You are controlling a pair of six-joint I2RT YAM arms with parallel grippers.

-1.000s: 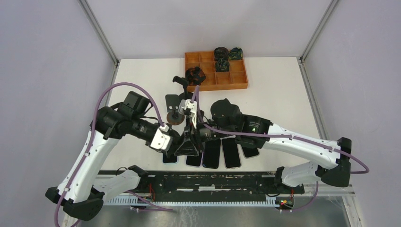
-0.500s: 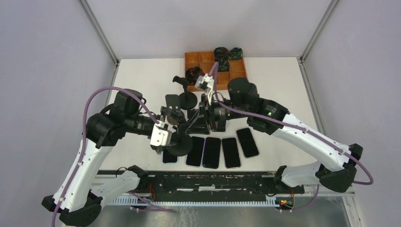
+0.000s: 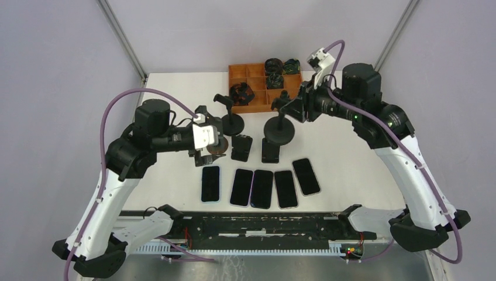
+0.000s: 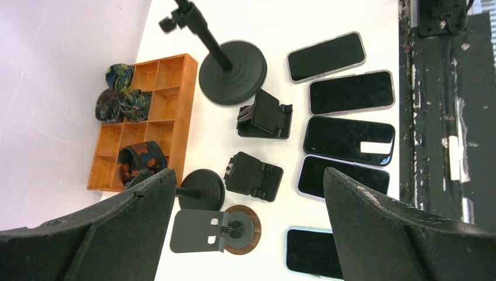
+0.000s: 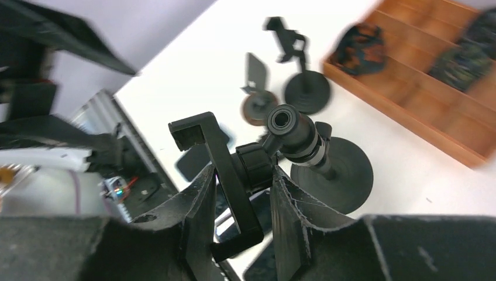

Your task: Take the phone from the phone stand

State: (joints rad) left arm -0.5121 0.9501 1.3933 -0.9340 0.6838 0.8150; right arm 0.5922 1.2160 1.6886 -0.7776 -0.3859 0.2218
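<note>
The phone [image 3: 210,183] lies flat on the table [image 3: 351,134], at the left end of a row of five, just nearside of the left hand [image 4: 248,175]; its fingers are spread wide, holding nothing; the right hand [image 5: 243,170] pinches the phone stand [image 3: 279,132] at its neck (clear only in the right wrist view).

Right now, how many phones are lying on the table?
5, flat in a row by the near edge: far-left phone, second phone, middle phone, fourth phone, and tilted far-right phone. None seems hidden.
</note>
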